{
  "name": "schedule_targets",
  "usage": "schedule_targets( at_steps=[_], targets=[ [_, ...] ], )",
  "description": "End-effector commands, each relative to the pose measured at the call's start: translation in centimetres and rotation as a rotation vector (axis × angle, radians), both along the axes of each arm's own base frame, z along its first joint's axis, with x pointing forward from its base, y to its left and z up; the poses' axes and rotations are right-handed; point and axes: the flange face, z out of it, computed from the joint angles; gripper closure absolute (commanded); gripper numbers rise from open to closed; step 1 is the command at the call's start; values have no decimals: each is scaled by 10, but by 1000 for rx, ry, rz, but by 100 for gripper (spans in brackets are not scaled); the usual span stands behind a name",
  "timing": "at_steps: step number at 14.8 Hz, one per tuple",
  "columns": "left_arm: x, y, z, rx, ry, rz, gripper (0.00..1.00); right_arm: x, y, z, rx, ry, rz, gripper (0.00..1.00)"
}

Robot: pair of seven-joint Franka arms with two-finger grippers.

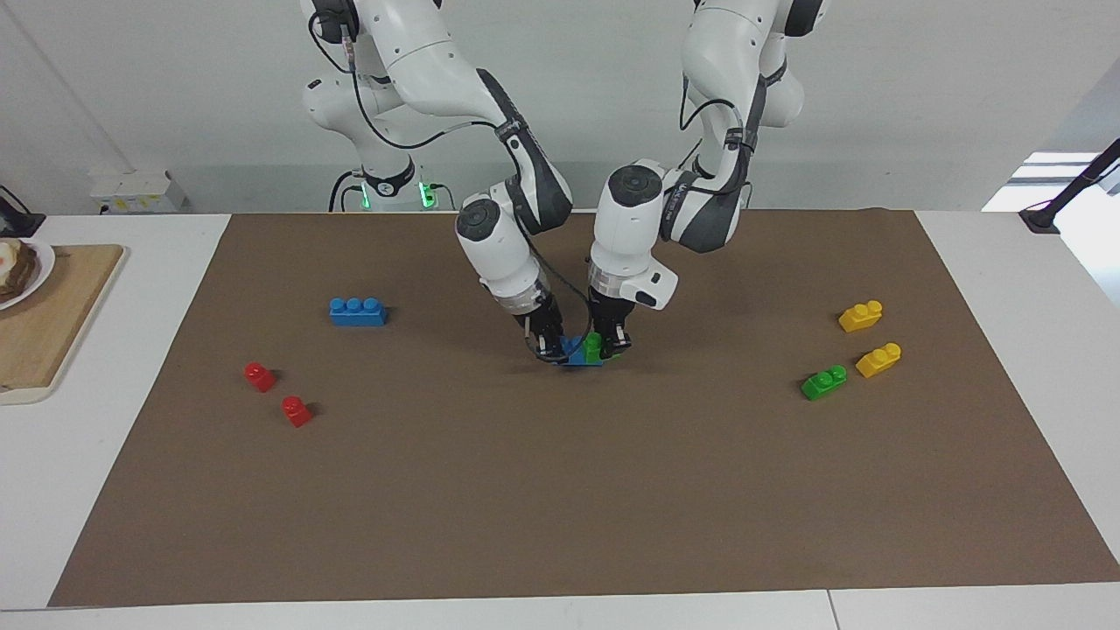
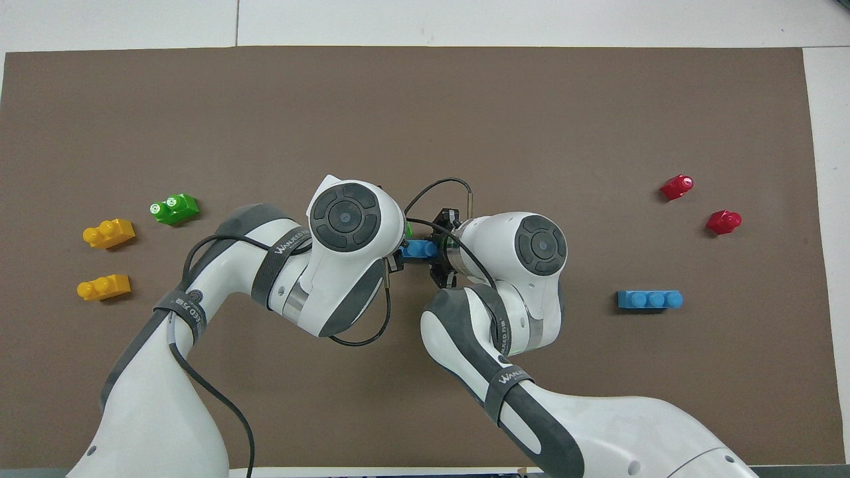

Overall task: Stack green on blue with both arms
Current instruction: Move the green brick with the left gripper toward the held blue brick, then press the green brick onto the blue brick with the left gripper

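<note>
At the middle of the brown mat lies a blue brick [image 1: 577,359] [image 2: 418,249], with my right gripper [image 1: 551,348] shut on the end toward the right arm. My left gripper [image 1: 606,344] is shut on a green brick [image 1: 594,344], which it holds just over the blue brick's end toward the left arm. From overhead, the left wrist covers almost all of the green brick [image 2: 408,230], and only a sliver shows. A second blue brick [image 1: 357,311] and a second green brick [image 1: 823,382] lie loose on the mat.
Two yellow bricks [image 1: 860,316] [image 1: 878,360] lie by the loose green one at the left arm's end. Two red bricks [image 1: 259,376] [image 1: 296,410] lie at the right arm's end. A wooden board [image 1: 52,324] with a plate sits off the mat there.
</note>
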Motion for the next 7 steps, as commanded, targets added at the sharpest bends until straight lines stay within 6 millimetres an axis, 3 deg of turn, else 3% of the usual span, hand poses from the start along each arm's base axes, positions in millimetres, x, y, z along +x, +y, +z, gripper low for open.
schedule_targets(
  at_steps=[1, 7],
  targets=[
    [-9, -14, 1, 25, 18, -20, 100, -3, -9, -13, 0, -9, -36, 100],
    [-23, -20, -8, 51, 36, -99, 100, -3, -9, -13, 0, -7, -35, 100]
  ],
)
